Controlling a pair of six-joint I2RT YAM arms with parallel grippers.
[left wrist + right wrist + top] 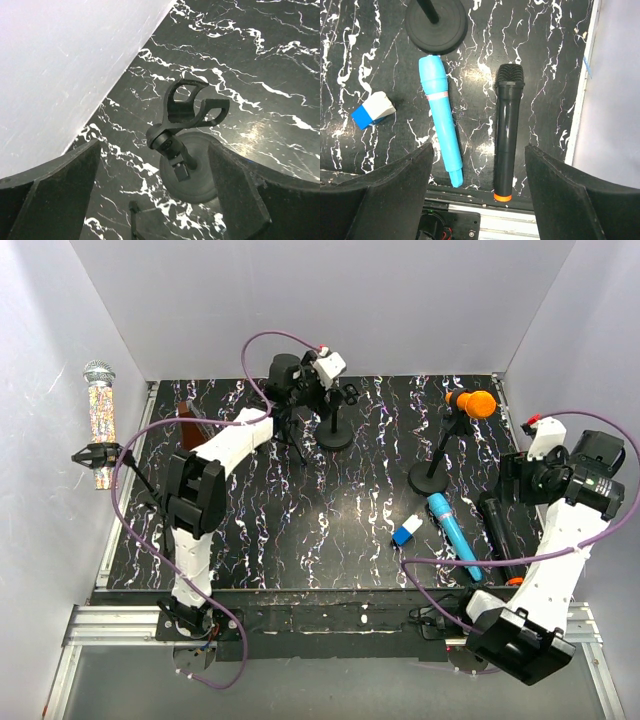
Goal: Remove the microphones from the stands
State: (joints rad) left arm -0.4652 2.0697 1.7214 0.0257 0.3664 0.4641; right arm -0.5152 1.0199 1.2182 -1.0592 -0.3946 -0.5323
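An orange-headed microphone (474,402) sits in the clip of a round-based black stand (431,476) at the back right. A glittery microphone (99,416) stands upright in a clip (97,455) against the left wall. My left gripper (297,390) is open and empty at the back, just above an empty clip stand (335,430). The left wrist view shows that stand's empty clip (186,106) between my left gripper's open fingers (152,197). My right gripper (518,483) is open and empty; in the right wrist view it (477,195) hangs above a blue microphone (441,115) and a black microphone (506,130) lying on the table.
The blue microphone (454,535) and the black one (499,538) lie side by side at the front right. A small blue and white block (406,531) lies left of them. A thin tripod (290,440) stands under my left gripper. A brown object (190,415) lies at the back left.
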